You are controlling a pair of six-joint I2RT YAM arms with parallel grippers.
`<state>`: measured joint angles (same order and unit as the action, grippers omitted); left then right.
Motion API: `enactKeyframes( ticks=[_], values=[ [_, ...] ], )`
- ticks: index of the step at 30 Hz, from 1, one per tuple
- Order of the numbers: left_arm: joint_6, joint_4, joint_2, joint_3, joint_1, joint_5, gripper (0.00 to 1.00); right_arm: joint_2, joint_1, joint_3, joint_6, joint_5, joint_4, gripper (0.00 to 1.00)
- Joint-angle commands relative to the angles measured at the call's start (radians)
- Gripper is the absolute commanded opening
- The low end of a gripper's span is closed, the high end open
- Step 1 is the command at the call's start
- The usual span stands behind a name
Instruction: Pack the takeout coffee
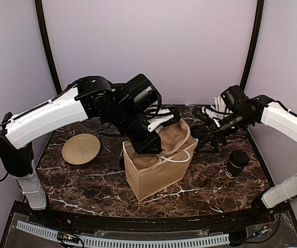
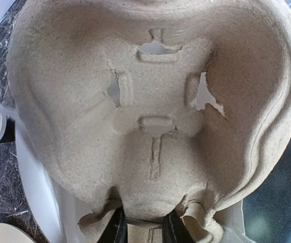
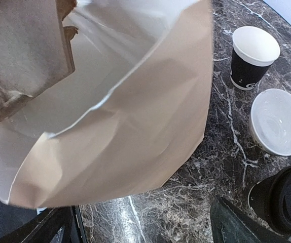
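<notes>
Left claw (image 2: 144, 229): I see it pinching the middle of the carrier (image 2: 150, 101), held tilted at the mouth of the bag (image 1: 159, 173).
Right claw (image 3: 143, 224): spread wide, nothing between its fingers, just beside the bag's right wall.
Lidded cup (image 1: 237, 163): upright, right of the bag, well apart from it.
Second cup (image 3: 254, 55): black, white on top, upright, outside the bag, behind it toward the left.
Bowl (image 3: 279, 121): between the two cups.
Plate (image 1: 80, 149): left of the bag.
</notes>
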<state>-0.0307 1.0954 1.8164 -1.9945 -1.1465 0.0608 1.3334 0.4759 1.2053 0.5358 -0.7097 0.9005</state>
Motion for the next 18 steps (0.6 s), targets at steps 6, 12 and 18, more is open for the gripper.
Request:
enactKeyframes(
  ticks=[6,12,18],
  values=[
    [-0.008,-0.047,-0.117,-0.015,-0.012,-0.110,0.14,-0.028,0.018,0.017,0.064,-0.094,0.061,0.96],
    [-0.054,0.055,-0.064,-0.020,-0.012,-0.089,0.14,-0.050,0.021,0.020,0.088,-0.123,0.085,0.96],
    [-0.090,0.132,-0.026,-0.009,-0.012,-0.125,0.13,-0.050,0.032,0.024,0.091,-0.132,0.093,0.96]
  ],
)
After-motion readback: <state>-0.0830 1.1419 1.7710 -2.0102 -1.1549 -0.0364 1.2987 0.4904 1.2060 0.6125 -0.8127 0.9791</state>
